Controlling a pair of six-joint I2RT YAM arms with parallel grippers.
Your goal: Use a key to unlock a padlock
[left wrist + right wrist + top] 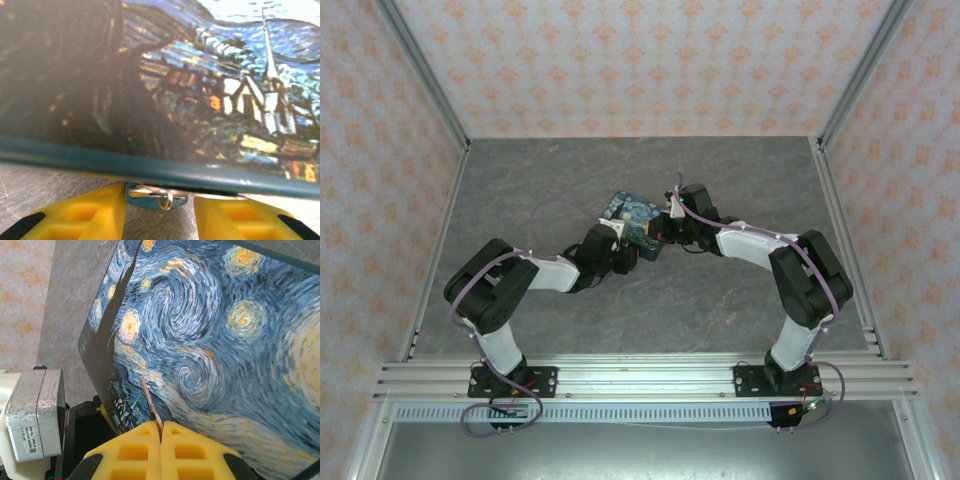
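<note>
Padlock: tiny blue-green padlock [145,196] with a silvery metal loop, sitting just under the dark lower rim of the tin, mid-worktop, between the two left fingers.
Key: thin silvery metal key [150,402], its blade sticking up out of the right jaws, in front of the tin's painted face.
Left jaws: yellow fingers [85,215] closing in on the padlock from both sides, not yet gripping it.
Right jaws: yellow fingers [135,450] pressed together, pinching the key's base.
Left arm [535,275]: elbow bent, forearm reaching up and right toward the centre.
Right arm [760,245]: elbow bent, forearm reaching left, its wrist near the left one.
Tin: rectangular tin box painted with a blue-and-yellow swirling night sky [632,212], lying askew between both wrists.
Worktop: grey marbled worktop [720,300].
</note>
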